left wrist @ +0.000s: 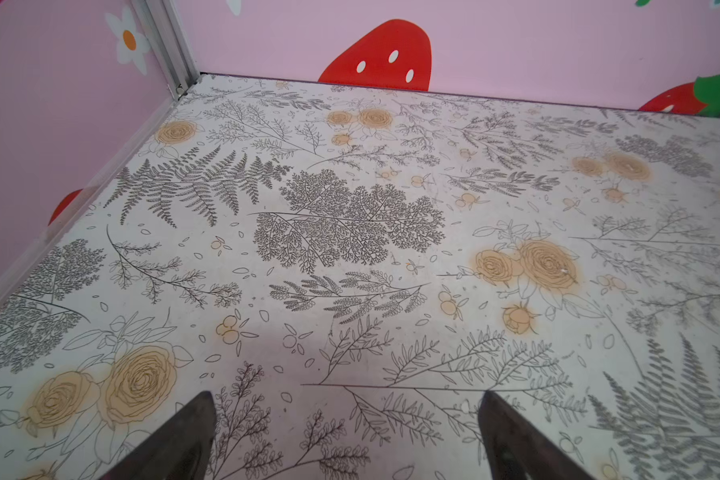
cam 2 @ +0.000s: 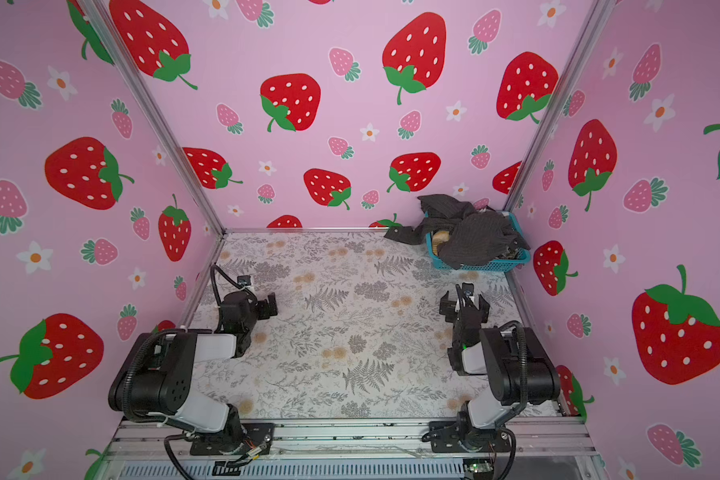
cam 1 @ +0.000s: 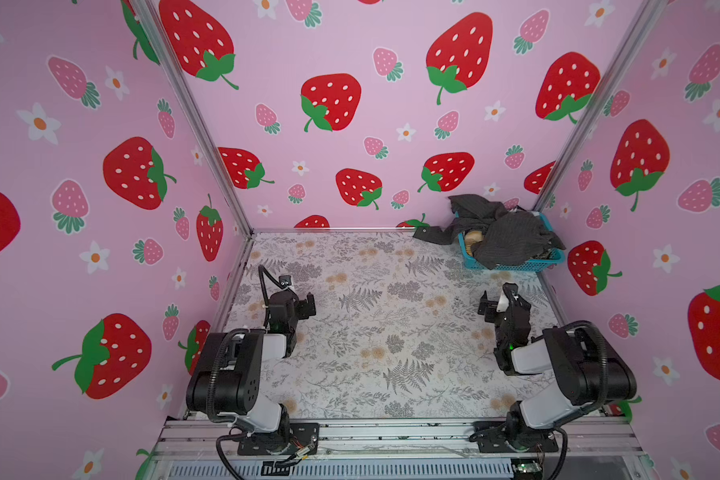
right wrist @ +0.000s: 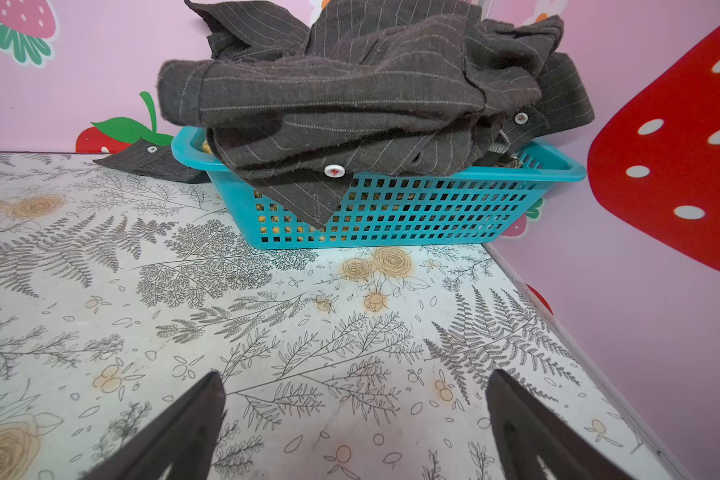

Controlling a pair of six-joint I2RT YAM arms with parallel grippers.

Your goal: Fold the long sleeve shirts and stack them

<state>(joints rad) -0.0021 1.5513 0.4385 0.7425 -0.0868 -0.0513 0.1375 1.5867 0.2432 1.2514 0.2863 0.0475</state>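
While both arms (cam 1: 225,374) (cam 1: 578,365) crouch folded over the table (cam 1: 391,332), elbows raised, the left gripper (left wrist: 348,399) and right gripper (right wrist: 356,376) hover with jaws wide apart, empty. The charcoal pinstriped shirt (right wrist: 350,91) lies heaped on the teal basket (right wrist: 433,208) in the far right corner, 1 cuff (right wrist: 150,160) on the table.

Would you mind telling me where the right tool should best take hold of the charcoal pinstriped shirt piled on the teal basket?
Probably the thick rolled fold atop the charcoal shirt, coming from the table side, slightly above, with the open right tool. It bulges clear of the teal basket rim and faces the tool; the hanging flap lies flat against the mesh.
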